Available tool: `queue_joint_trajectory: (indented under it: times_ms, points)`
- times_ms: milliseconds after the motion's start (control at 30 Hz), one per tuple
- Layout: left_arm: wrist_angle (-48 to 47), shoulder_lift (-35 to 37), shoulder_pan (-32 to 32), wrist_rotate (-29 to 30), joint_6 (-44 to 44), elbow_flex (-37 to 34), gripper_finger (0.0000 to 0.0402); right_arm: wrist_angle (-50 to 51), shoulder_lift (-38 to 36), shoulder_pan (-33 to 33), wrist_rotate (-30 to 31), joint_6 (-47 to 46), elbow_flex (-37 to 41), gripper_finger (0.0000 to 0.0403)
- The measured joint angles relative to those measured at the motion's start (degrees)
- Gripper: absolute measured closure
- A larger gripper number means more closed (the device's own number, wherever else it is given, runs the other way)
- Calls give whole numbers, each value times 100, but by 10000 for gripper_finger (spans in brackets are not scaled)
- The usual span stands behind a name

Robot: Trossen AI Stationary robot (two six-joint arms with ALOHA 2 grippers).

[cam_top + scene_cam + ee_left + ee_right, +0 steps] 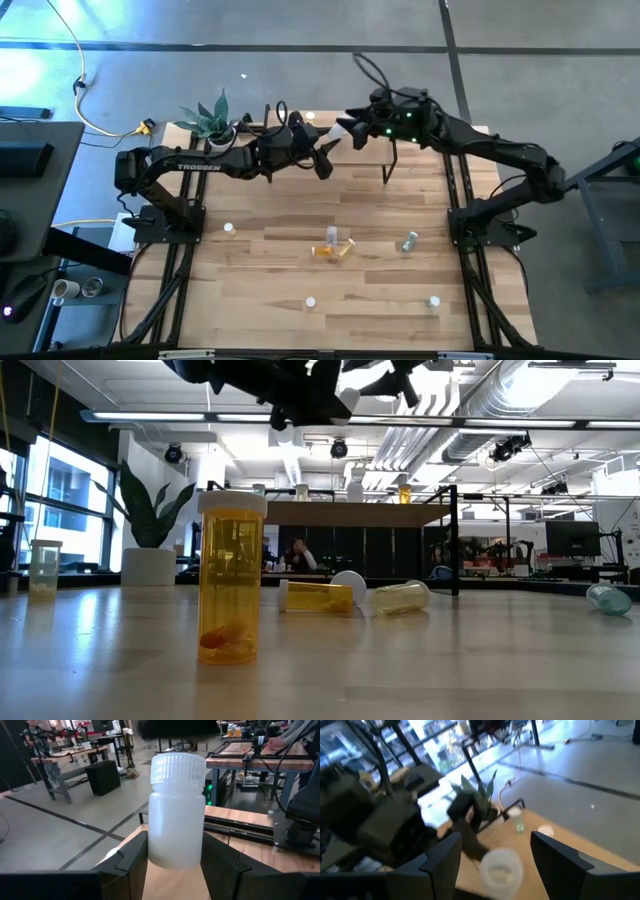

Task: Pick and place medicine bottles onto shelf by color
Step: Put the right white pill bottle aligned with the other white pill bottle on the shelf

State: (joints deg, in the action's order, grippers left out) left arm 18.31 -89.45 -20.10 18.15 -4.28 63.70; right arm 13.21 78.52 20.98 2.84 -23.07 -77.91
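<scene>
Two grippers meet above the shelf [400,150] at the table's far edge: left gripper [175,865] pinching a white medicine bottle [176,812], right gripper [495,855] with fingers spread.

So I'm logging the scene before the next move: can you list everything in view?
white bottle: one, white, held above the table's far side
loose bottles: about six, orange, yellow, green and pale, scattered mid-table and near edge, some lying
yellow bottle: one of those, upright, nearest the low camera
shelf bottles: about three, colours unclear, on the shelf
shelf: one, light wood top, black legs, far side
plant: one, green, white pot, far left corner
table: one, wood planks
left gripper: fingers shut on the white bottle
right gripper: fingers open, empty, beside it
</scene>
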Motion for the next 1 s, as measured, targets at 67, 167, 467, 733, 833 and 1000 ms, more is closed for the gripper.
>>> queue_joint_trajectory:
  times_ms: [67, 167, 467, 733, 833, 1000]
  points:
    - [0, 0, -15, 0, -1, 0, 257, 47, 77, -37, -6, -2, 0, 173]
    - [2, 0, -15, 0, -1, 0, 257, 91, 166, -90, -4, -72, 0, 173]
    - [2, 0, -15, 0, -1, 0, 257, 134, 265, -124, -3, -256, 0, 177]
    - [0, 0, -15, 33, -3, 0, 257, 208, 263, -124, 58, -304, 0, 226]
    - [3, 0, -15, 50, -1, 2, 257, 211, 263, -124, 62, -304, 0, 250]
    - [-2, 0, -15, 50, -91, 2, 257, 235, 260, -124, 77, -315, 0, 273]
